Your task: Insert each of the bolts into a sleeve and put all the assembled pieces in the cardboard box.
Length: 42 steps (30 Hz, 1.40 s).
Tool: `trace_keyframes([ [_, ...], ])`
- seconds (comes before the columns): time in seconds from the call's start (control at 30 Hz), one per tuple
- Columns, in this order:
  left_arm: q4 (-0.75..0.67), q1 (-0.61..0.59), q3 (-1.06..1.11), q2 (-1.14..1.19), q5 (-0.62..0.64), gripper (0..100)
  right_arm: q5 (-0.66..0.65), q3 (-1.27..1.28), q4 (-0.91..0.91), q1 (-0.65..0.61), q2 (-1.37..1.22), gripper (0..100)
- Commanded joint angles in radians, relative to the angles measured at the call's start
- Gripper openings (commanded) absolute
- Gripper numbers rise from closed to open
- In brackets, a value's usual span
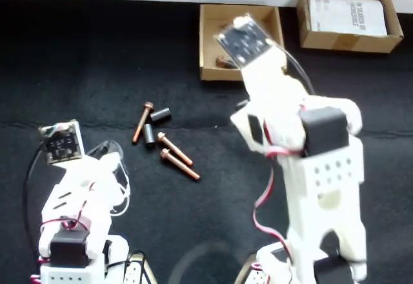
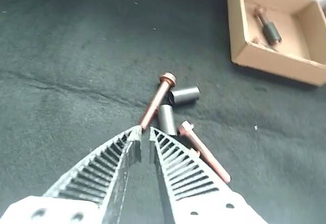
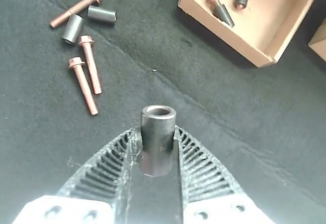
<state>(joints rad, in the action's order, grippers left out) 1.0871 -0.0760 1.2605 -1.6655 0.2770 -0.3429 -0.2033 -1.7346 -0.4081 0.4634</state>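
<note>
Bolts (image 3: 85,87), three of them, lie with two loose sleeves (image 3: 72,28) on the dark worktop (image 3: 229,112); the cardboard box (image 3: 275,20) holds two assembled pieces (image 3: 222,10). The right pincer (image 3: 157,131) is clamped on a third sleeve (image 3: 158,150), upright. The left pincer (image 2: 143,131) hovers near the bolts, closed and empty.

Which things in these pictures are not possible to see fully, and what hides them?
- High view: the right arm covers part of the cardboard box; its contents cannot be counted.
- Right wrist view: the right gripper hides a little of the sides of its sleeve.
- Right wrist view: the picture's edge cuts off the cardboard box's far corner.
</note>
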Motion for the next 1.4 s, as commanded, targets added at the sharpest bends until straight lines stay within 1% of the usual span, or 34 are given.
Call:
trace_keyframes([
  [0.0, -0.002, 0.021, -0.116, 0.147, 0.014, 5, 0.034, 0.128, 0.041, 0.013, 0.154, 0.7],
  [0.13, 0.002, 0.038, -0.34, 0.47, 0.091, 5, 0.034, 0.315, 0.088, 0.027, 0.283, 0.7],
  [0.23, 0.011, 0.074, -0.532, 0.723, 0.163, 5, 0.032, 0.452, 0.148, 0.085, 0.377, 0.7],
  [0.33, 0.064, 0.127, -0.71, 0.92, 0.247, 5, 0.032, 0.567, 0.199, 0.147, 0.463, 0.7],
  [0.43, 0.129, 0.182, -0.855, 1.084, 0.33, 5, 0.029, 0.679, 0.245, 0.194, 0.538, 0.7],
  [0.6, 0.239, 0.274, -1.035, 1.3, 0.44, 5, 0.028, 0.851, 0.306, 0.255, 0.659, 0.7],
  [0.7, 0.281, 0.306, -1.106, 1.419, 0.514, 5, 0.025, 0.935, 0.346, 0.294, 0.733, 0.7],
  [0.8, 0.292, 0.312, -1.153, 1.524, 0.569, 5, 0.021, 0.995, 0.378, 0.329, 0.792, 0.7],
  [0.93, 0.292, 0.311, -1.196, 1.646, 0.582, 5, -0.046, 1.092, 0.412, 0.335, 0.871, 0.7],
  [1.17, 0.284, 0.305, -1.271, 1.816, 0.583, 6, -0.051, 1.25, 0.473, 0.335, 1.036, 0.7],
  [1.37, 0.284, 0.303, -1.357, 1.969, 0.583, 6, -0.052, 1.288, 0.481, 0.335, 1.079, 0.7],
])
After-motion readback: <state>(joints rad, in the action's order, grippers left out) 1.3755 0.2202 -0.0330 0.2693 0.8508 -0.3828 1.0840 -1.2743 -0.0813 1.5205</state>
